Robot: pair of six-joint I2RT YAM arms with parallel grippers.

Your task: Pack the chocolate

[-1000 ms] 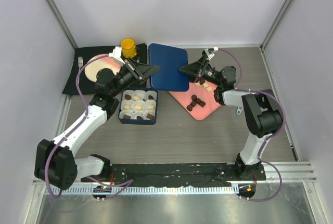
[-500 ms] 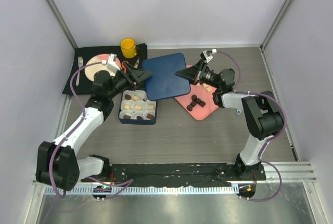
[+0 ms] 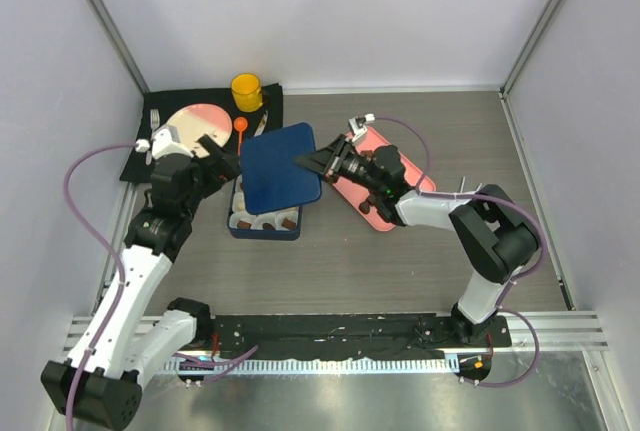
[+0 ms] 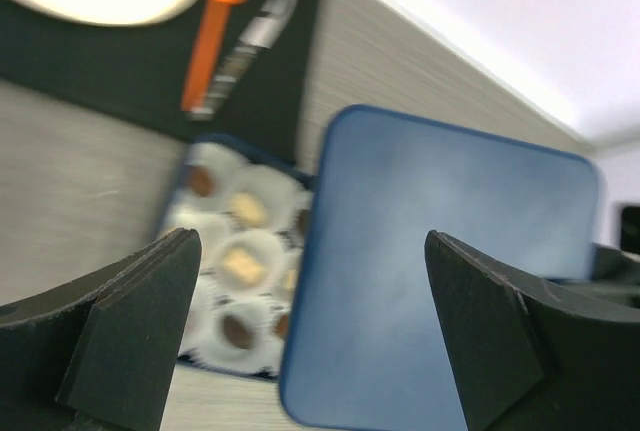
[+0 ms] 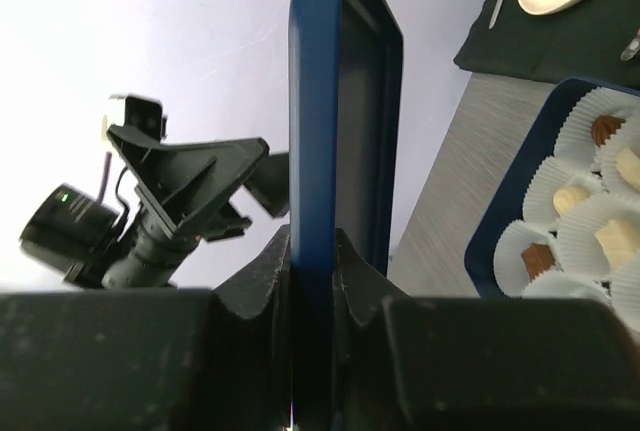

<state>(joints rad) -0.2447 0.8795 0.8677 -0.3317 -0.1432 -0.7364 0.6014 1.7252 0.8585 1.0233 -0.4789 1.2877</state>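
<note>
Two arms flank the box (image 3: 265, 235), but only the right gripper (image 5: 312, 241) carries anything: it is clamped on the 3 o'clock edge of the blue lid (image 3: 280, 168). The lid hangs over the box's far part, twisted off square, so the box lies toward 7 o'clock from that gripper. Inside, the chocolate (image 5: 537, 259) sits in white paper cups (image 3: 262, 219), the near row uncovered. The left gripper (image 4: 312, 251), spread wide and empty, hovers at the box's 10 o'clock. Seating the lid likely needs a shift toward 7 o'clock and a squaring twist.
</note>
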